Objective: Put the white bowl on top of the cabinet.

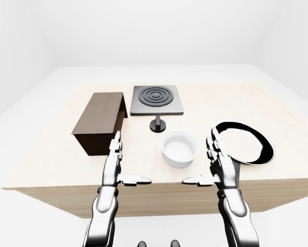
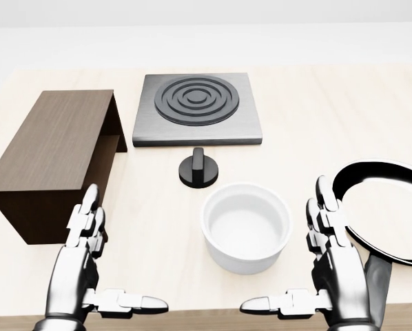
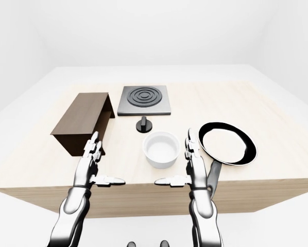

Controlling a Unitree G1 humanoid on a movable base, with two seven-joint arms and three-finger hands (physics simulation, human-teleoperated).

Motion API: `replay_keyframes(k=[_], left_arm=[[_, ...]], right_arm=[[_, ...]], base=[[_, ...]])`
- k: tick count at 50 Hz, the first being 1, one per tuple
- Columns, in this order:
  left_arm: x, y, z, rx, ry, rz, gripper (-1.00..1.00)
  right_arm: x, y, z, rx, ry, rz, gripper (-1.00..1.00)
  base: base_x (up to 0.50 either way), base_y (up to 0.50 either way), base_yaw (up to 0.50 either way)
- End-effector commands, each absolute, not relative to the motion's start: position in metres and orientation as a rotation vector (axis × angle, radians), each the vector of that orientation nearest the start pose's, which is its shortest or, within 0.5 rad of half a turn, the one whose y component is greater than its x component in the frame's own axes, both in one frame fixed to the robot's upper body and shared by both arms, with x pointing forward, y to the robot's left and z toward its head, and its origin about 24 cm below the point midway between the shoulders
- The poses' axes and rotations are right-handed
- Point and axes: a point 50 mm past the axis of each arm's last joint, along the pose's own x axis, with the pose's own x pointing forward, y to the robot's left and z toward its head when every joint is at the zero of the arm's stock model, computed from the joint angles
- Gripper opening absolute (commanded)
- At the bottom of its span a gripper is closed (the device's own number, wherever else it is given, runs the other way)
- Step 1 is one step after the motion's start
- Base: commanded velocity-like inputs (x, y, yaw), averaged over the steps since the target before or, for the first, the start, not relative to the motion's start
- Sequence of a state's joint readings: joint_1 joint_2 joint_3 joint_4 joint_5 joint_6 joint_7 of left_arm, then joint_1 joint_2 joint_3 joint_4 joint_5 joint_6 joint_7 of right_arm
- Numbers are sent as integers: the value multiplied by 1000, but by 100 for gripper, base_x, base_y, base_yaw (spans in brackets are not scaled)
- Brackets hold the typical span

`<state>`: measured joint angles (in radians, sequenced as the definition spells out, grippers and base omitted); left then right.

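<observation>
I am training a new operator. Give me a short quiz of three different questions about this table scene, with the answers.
1. True or false: the white bowl already sits on the cabinet.
2. Multiple choice: what lies at the head view's right of the bowl? A) black pan B) stove plate C) knob
3. Fill in: both the left hand and the right hand are ____, holding nothing.

Key: 1 false, it stands on the table; 2 A; 3 open.
</observation>
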<state>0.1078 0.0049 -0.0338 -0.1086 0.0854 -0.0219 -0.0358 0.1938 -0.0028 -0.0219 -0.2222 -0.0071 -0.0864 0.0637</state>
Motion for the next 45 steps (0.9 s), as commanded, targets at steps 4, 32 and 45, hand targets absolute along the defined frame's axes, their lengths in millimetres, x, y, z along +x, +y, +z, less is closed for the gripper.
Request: replay_keyframes(k=[4, 32, 45], left_arm=[[233, 141, 42, 145, -20, -27, 100], [265, 76, 66, 357, -103, -58, 100], [271, 58, 74, 414, -151, -76, 100]], right_arm=[[220, -166, 57, -38, -110, -18, 100], [232, -191, 70, -79, -102, -103, 100], [230, -196, 74, -89, -109, -105, 100]], base=[[0, 0, 0], [0, 0, 0], [0, 0, 0]])
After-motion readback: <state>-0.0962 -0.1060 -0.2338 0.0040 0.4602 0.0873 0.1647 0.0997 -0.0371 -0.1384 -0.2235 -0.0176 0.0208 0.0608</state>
